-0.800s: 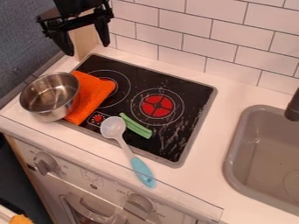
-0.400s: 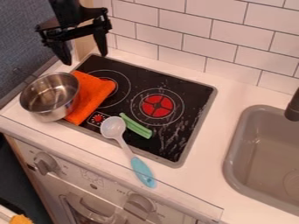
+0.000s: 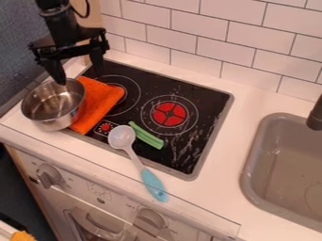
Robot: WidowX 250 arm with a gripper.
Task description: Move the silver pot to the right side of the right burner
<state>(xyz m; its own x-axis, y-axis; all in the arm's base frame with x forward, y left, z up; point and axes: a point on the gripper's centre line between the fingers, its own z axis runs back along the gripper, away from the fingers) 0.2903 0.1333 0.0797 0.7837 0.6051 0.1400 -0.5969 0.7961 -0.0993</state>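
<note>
White tiles (image 3: 195,44) with dark joints line the wall behind a pale counter (image 3: 228,162). A blue-grey wall (image 3: 16,42) stands at left, a wood strip (image 3: 95,18) between them. A grey sink (image 3: 249,162) sits at right, a dark tap (image 3: 316,116) over its edge. The dark patch (image 3: 18,193) lower left is probably floor.

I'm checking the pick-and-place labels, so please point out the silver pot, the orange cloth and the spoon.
Silver pot (image 3: 55,121): camera view, on its outer side wall.
Orange cloth (image 3: 95,104): camera view, on its upper face.
Spoon (image 3: 153,185): camera view, on its blue handle.
</note>
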